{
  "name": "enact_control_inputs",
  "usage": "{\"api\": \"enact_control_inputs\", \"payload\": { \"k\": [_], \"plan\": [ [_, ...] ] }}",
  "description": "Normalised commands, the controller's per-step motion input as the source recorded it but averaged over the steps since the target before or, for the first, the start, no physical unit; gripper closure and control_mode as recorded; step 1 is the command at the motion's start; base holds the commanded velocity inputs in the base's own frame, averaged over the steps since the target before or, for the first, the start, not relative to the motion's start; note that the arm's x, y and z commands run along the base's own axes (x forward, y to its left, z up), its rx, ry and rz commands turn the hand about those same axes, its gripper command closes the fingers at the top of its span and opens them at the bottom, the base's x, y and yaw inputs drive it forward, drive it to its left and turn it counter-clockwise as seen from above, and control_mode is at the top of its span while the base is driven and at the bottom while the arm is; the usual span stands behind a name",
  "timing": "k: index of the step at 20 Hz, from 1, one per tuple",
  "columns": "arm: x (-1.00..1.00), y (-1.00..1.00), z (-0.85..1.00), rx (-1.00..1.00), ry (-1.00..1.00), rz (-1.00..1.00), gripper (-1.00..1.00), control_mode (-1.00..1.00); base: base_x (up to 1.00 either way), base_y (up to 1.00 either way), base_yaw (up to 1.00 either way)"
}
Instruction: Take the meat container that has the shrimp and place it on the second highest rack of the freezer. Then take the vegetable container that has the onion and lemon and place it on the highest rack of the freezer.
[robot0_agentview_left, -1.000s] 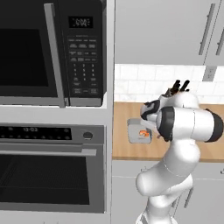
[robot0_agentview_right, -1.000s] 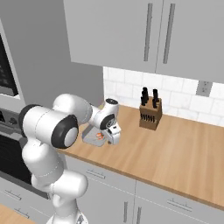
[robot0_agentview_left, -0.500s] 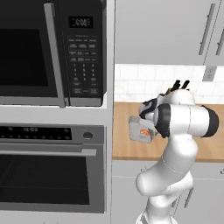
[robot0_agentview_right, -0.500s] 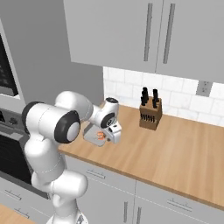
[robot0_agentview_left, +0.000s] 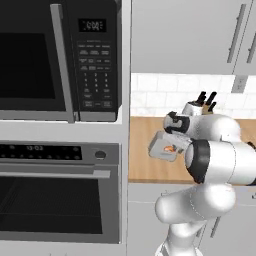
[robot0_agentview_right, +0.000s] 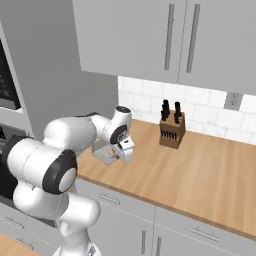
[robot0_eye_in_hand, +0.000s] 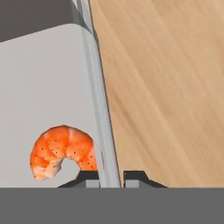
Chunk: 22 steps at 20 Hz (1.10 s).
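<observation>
On the wooden counter, just right of the oven-and-microwave column, I have the gripper down at the shallow pale grey meat container. The jaws are pinched narrow on its thin side wall, one tip inside, one outside. The curled orange shrimp lies just inside that wall, so gripping the rim spares it. The container looks tilted, probably lifted on the held side.
</observation>
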Motion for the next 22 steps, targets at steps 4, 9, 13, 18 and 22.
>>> {"api": "enact_control_inputs", "payload": {
  "k": [4, 9, 13, 18, 22],
  "plan": [
    [-1.0, 0.21, 0.82, 0.0, -0.1, -0.09, 1.0, -1.0, 0.0, 0.0, 0.0],
    [-1.0, 0.04, 0.91, 0.0, -0.14, -0.15, 1.0, -1.0, 0.0, 0.0, 0.0],
    [-0.5, 0.0, 0.29, 0.0, -0.08, -0.07, 1.0, 1.0, -0.5, 0.06, -0.04],
    [0.0, 0.0, 0.0, 0.0, 0.0, 0.0, 1.0, 1.0, -1.0, 0.72, 0.06],
    [0.0, 0.0, 0.0, 0.0, 0.0, 0.0, 1.0, 1.0, -0.76, 1.0, 0.41]
  ]
}}
